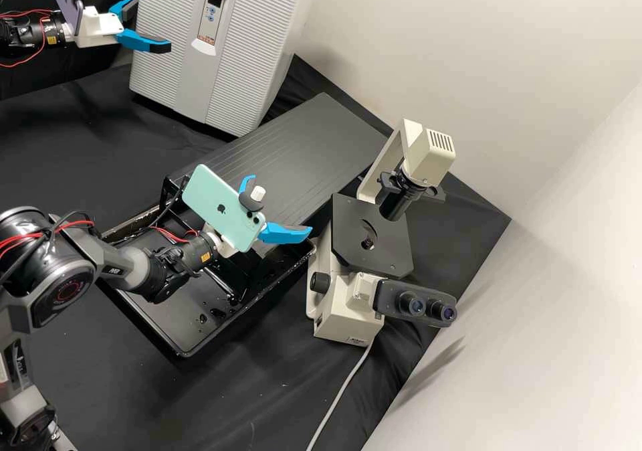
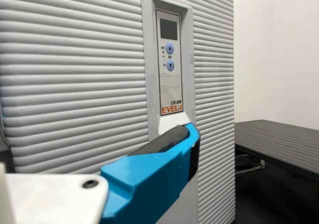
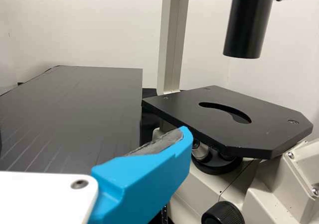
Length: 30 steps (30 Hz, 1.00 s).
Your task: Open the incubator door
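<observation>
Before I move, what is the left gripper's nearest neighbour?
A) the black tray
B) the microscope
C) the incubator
C: the high view shows the left gripper with its fingers apart at the incubator, and the left wrist view shows a blue finger before its ribbed front.

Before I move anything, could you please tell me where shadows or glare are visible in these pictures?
High view: a soft shadow lies on the pale wall beside the microscope, and bright glints edge the black tray. Left wrist view: narrow shadows line the ridges of the incubator. Right wrist view: a dull sheen lies on the dark board.
</observation>
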{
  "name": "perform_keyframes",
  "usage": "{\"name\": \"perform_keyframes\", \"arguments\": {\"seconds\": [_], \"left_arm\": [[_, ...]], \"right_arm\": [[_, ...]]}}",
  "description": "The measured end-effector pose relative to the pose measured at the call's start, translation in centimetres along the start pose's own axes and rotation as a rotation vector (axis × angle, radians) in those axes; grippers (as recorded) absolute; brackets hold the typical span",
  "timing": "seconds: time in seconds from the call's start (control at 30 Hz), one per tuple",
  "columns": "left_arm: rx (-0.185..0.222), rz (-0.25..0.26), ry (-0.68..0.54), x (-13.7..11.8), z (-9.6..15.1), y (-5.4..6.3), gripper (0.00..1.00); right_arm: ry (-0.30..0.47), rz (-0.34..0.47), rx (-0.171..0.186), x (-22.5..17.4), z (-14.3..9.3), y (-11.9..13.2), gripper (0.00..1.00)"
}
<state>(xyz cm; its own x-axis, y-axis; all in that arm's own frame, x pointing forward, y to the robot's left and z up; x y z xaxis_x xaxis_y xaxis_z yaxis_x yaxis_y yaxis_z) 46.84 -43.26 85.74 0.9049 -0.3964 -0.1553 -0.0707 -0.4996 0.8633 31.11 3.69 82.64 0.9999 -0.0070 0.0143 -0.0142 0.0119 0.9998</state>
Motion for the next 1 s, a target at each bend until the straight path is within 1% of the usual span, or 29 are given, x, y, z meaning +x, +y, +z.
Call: {"name": "perform_keyframes", "arguments": {"seconds": [0.13, 0.33, 0.5, 0.6, 0.7, 0.8, 0.83, 1.0], "left_arm": [[-0.005, 0.009, -0.009, -0.1, -0.2, -0.3, 1.00], [-0.013, 0.012, -0.006, -0.1, -0.3, -0.5, 1.00], [-0.044, -0.009, 0.012, -0.6, -0.2, -1.4, 1.00], [-0.055, -0.022, 0.016, -0.9, 0.0, -1.9, 1.00], [-0.069, -0.026, 0.026, -1.1, 0.1, -2.2, 1.00], [-0.072, -0.028, 0.028, -1.2, 0.1, -2.2, 1.00], [-0.074, -0.031, 0.030, -1.3, 0.1, -2.3, 0.00], [-0.079, -0.030, 0.035, -1.3, 0.1, -2.3, 0.00]], "right_arm": [[0.000, 0.000, 0.000, 0.0, 0.0, 0.0, 1.00], [0.000, 0.000, 0.000, 0.0, 0.0, 0.0, 1.00], [0.000, 0.000, 0.000, 0.0, 0.0, 0.0, 1.00], [0.000, 0.000, 0.000, 0.0, 0.0, 0.0, 1.00], [0.000, 0.000, 0.000, 0.0, 0.0, 0.0, 1.00], [0.000, 0.000, 0.000, 0.0, 0.0, 0.0, 1.00], [0.000, 0.000, 0.000, 0.0, 0.0, 0.0, 1.00], [0.000, 0.000, 0.000, 0.0, 0.0, 0.0, 1.00]]}}
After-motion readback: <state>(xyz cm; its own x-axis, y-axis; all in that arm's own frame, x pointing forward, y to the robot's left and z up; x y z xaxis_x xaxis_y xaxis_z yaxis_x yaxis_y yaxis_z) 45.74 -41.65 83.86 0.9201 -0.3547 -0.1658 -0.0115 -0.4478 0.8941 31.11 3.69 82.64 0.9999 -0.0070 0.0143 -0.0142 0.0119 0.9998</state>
